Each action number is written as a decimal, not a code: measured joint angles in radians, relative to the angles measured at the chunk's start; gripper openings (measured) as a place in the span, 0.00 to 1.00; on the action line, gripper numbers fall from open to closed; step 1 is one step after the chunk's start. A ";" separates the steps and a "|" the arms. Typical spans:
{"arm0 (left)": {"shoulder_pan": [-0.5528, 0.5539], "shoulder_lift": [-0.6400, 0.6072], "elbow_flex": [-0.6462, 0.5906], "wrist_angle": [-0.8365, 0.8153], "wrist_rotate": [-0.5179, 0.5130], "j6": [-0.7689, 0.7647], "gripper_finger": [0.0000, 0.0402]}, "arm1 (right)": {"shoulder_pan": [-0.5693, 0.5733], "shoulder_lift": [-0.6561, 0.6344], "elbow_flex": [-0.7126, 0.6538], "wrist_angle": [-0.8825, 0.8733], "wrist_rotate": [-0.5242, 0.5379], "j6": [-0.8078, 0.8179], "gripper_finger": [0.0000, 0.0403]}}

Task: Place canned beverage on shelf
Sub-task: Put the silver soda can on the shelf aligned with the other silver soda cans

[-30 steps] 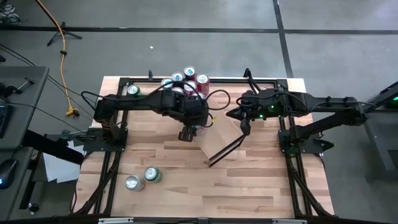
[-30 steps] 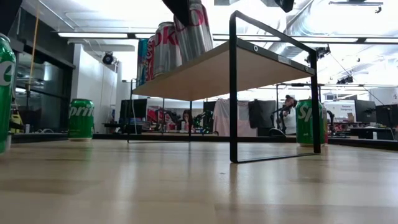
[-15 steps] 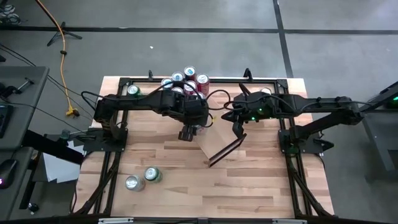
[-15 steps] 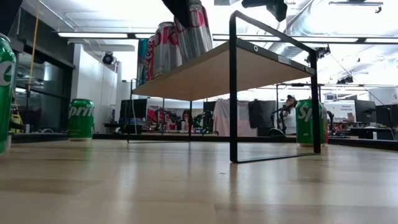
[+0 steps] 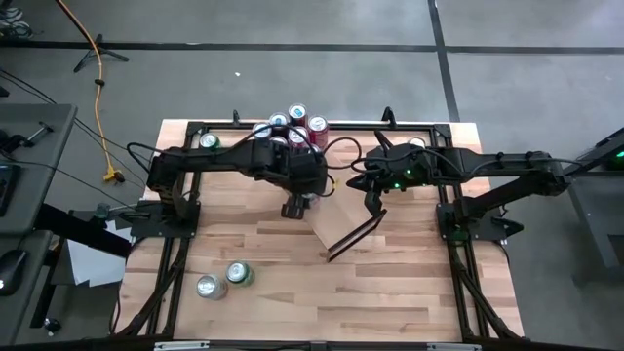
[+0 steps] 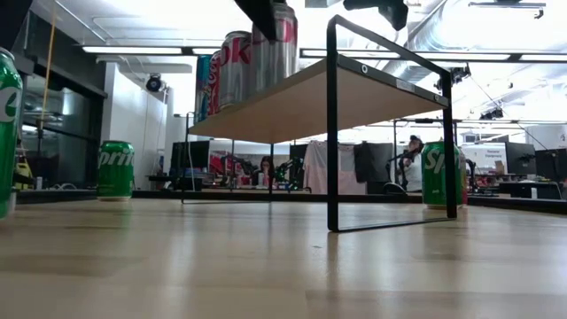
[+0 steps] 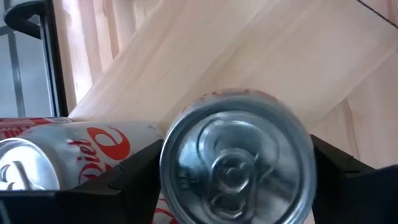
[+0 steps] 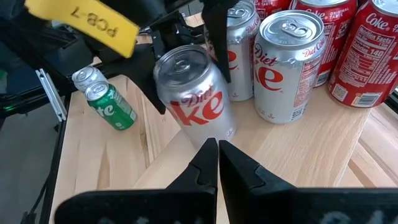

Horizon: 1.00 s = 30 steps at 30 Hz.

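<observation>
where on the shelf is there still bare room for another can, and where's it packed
The shelf is bare along the stretch from the Diet Coke can between the left gripper fingers toward its black end frame; the shut right gripper hovers over that stretch. The far end is packed: Diet Coke and red Coke cans stand bunched together.

**Materials and finishes on the table**

We record the shelf as smooth pale wood with a fine grain, matt, on a thin black metal frame of satin look. The tabletop is striped butcher-block wood with a soft sheen. The Diet Coke can is glossy silver metal, its lid brushed and bright. The Sprite cans are glossy green metal. The fingers we note as matt black, seemingly plastic.
</observation>
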 joint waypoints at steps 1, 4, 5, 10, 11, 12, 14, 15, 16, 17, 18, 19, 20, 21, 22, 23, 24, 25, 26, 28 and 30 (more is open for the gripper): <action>0.000 0.000 0.000 0.002 0.000 0.000 0.67 | 0.000 0.000 0.000 0.000 0.000 0.000 0.00; 0.000 0.000 0.000 0.015 0.001 -0.001 0.70 | 0.000 0.000 0.000 0.000 0.000 0.000 0.00; 0.000 0.000 0.000 0.020 0.001 0.000 0.71 | 0.000 0.000 0.000 0.000 0.000 0.000 0.00; 0.000 -0.008 -0.001 0.043 0.001 0.023 0.74 | 0.000 0.000 0.000 0.001 0.000 0.000 0.00; 0.000 -0.013 -0.002 0.043 0.000 0.031 0.74 | 0.000 0.000 0.000 0.001 0.000 0.000 0.00; 0.000 -0.024 -0.002 0.048 0.000 0.034 0.75 | 0.000 0.000 0.000 0.001 0.000 0.000 0.00; 0.000 -0.045 -0.001 0.049 -0.002 0.033 0.75 | 0.000 0.000 0.000 0.001 0.000 0.000 0.00; 0.000 -0.057 -0.001 0.053 -0.003 0.034 0.75 | 0.000 0.000 0.000 0.003 0.000 0.000 0.00; 0.000 -0.066 -0.001 0.052 -0.003 0.034 0.75 | 0.000 0.000 0.000 0.004 0.000 0.000 0.00; 0.000 -0.077 -0.001 0.051 -0.003 0.034 0.75 | 0.000 0.000 0.000 0.005 0.000 0.000 0.00; 0.000 -0.088 -0.001 0.052 -0.003 0.033 0.75 | 0.000 0.000 0.000 0.010 0.000 0.000 0.00; 0.000 -0.100 -0.001 0.052 -0.003 0.024 0.75 | 0.000 0.000 0.000 0.015 0.000 0.000 0.00; 0.000 -0.114 -0.001 0.053 -0.003 0.008 0.75 | 0.000 0.000 0.000 0.017 0.000 0.000 0.00; 0.000 -0.127 -0.001 0.054 -0.003 -0.016 0.75 | 0.000 0.000 0.000 0.024 0.000 -0.001 0.00; 0.000 -0.137 0.000 0.055 -0.003 -0.046 0.75 | 0.000 0.000 0.000 0.032 0.000 -0.001 0.00; 0.000 -0.148 0.000 0.055 -0.002 -0.078 0.75 | 0.000 0.000 0.000 0.041 0.000 -0.001 0.00; 0.000 -0.157 0.000 0.053 0.002 -0.113 0.75 | 0.000 0.001 0.000 0.052 0.000 -0.001 0.00; 0.000 -0.166 0.000 0.053 0.008 -0.151 0.75 | 0.000 0.005 0.000 0.071 0.000 -0.004 0.00; 0.000 -0.178 0.000 0.052 0.020 -0.189 0.75 | 0.000 0.008 0.000 0.085 0.000 -0.012 0.00; 0.000 -0.198 0.000 0.042 0.051 -0.233 0.75 | 0.000 0.021 0.000 0.113 -0.001 -0.026 0.00; 0.000 -0.213 0.000 0.024 0.103 -0.238 0.75 | 0.000 0.037 0.000 0.138 -0.012 -0.030 0.00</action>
